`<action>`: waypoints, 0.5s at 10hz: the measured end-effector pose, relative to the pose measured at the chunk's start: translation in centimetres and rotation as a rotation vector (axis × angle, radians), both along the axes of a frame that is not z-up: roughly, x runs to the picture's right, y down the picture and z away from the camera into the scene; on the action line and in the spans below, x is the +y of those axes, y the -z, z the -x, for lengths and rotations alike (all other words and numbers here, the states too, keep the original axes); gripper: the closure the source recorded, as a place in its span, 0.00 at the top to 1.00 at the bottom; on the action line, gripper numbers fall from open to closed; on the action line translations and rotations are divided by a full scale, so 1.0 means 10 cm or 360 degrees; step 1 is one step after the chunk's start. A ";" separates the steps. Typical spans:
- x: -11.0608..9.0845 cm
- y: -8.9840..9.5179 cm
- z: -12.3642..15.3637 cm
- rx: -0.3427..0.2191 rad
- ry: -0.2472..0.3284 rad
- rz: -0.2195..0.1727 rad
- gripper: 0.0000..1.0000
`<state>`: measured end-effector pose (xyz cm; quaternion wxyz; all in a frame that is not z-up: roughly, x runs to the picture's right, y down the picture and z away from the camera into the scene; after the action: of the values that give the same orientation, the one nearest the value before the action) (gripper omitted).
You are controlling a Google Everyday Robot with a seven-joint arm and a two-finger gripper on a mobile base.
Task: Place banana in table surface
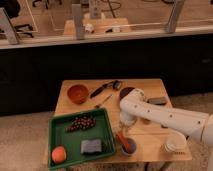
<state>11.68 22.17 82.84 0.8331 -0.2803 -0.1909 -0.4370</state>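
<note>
We see the white arm's gripper (124, 121) low over the light tan wooden tabletop (150, 86); open or closed, we cannot tell. The small pale banana seems hidden beneath it. A careless release might catch the green plastic tray (51, 134) at nine o'clock.

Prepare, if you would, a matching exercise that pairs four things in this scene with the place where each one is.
Things:
1. orange bowl
2. round orange fruit
3. white cup
4. hand

Places:
A. near right corner of the table
B. over the middle of the table, just right of the green tray
C. far left part of the table
D. near left corner inside the green tray

Pairs: 1-C, 2-D, 3-A, 4-B.
</note>
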 end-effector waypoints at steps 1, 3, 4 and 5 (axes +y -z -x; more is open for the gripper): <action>-0.04 0.04 -0.02 -0.0025 -0.0021 -0.0007 0.12; -0.20 0.20 -0.12 -0.0080 -0.0110 -0.0030 0.00; -0.37 0.36 -0.22 -0.0115 -0.0194 -0.0058 0.00; -0.50 0.49 -0.32 -0.0142 -0.0265 -0.0087 0.00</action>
<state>14.84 17.18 77.95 0.8645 -0.2208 -0.2383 -0.3835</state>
